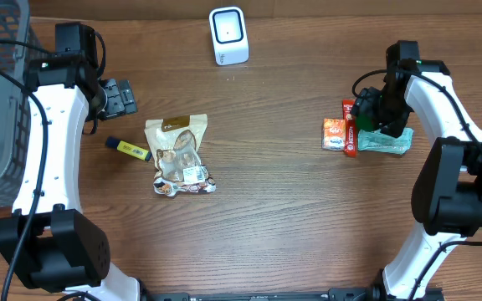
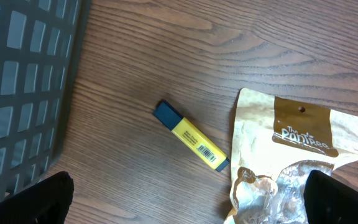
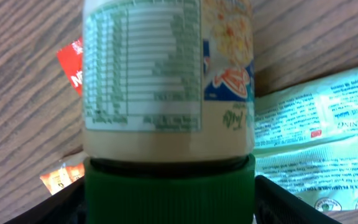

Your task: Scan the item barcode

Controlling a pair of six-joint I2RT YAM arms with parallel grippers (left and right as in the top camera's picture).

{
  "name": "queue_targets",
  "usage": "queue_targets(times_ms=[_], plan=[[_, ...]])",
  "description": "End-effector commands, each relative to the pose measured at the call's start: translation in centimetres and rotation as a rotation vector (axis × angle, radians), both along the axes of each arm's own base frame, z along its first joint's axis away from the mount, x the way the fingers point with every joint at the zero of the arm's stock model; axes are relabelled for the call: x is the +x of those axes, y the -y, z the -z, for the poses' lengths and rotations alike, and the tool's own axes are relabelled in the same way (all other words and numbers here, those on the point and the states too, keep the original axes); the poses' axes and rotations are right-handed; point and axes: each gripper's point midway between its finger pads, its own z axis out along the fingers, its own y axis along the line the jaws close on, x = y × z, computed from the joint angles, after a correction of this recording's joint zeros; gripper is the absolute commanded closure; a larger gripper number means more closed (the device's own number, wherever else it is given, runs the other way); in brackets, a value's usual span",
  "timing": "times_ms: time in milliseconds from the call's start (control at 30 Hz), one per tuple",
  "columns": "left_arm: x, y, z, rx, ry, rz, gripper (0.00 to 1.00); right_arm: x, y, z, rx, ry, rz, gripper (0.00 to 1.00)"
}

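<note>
Nearest the robot, at about 9 o'clock, a snack bag [image 1: 178, 155] and a yellow marker [image 1: 128, 149] lie flat on the tabletop [image 1: 266, 217], untouched. The left fingers [image 2: 33, 202] hang spread wide above them, holding nothing. Further out, at 3 o'clock, the right fingers [image 3: 55, 208] are clamped on the green lid of a jar [image 3: 166, 81]. The jar juts out over a red bar [image 1: 350, 125], an orange packet [image 1: 334, 134] and a pale green pack [image 1: 389, 142] lying close together. Whether it is clear of them I cannot tell, so the pick looks done or nearly done. The main part, I judge, is left: the scanner [image 1: 228, 36] stands at 12 o'clock by the far edge, well apart from the jar. The jar is not yet carried there or turned, and its label in the wrist view shows a nutrition table but no barcode I can make out
</note>
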Motion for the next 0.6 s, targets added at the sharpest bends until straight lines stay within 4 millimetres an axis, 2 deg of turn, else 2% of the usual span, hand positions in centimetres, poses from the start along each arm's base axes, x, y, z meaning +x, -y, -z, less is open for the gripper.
queue_targets(times_ms=[0, 167, 333, 567], plan=[[-0.07, 0.12, -0.54, 0.012, 0.012, 0.012, 0.00, -0.11, 0.14, -0.90, -0.013, 0.020, 0.004, 0.23], [-0.07, 0.12, -0.54, 0.012, 0.012, 0.012, 0.00, -0.27, 0.14, -0.88, -0.013, 0.014, 0.004, 0.24], [-0.06, 0.12, -0.53, 0.012, 0.011, 0.012, 0.00, -0.23, 0.14, -0.89, -0.013, 0.015, 0.004, 0.20], [-0.06, 0.12, -0.53, 0.012, 0.011, 0.012, 0.00, -0.05, 0.15, -0.90, -0.013, 0.022, 0.004, 0.21]])
